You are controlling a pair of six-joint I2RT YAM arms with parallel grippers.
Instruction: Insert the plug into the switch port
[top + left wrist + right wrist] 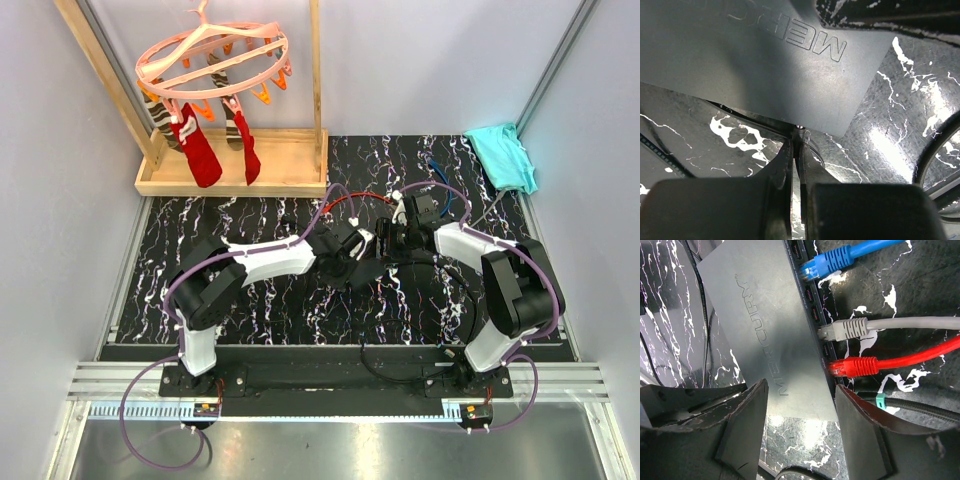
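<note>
Switch port (813,315): one of a row of sockets along the thin long edge of a flat matte black box (755,330), lettered MERCURY on top.

Right wrist view. Three plugs at that edge, each nose against a socket: blue plug (827,261) farthest, grey plug (844,329) midway, red plug (855,366) nearest. Depth of seating not clear. Bare sockets between blue and grey. Black cable with teal band (880,401) just beside the red plug. Right gripper (800,385) spread wide, one finger along either long side of the box's near end. Cannot tell whether touching it.

Left wrist view. Left gripper (797,142) pinched fully together, tips at the box's near edge, close to a corner. Nothing discernible between them.

Top view. Both wrists together at the middle of the black marbled table (280,320), roughly midway between left and right edges, box mostly hidden beneath. Red cable (350,200) and blue cable (437,172) toward the far edge. Teal cloth (503,155) at the far right corner, wooden rack (235,165) with pink peg hanger (213,55) at the far left.
</note>
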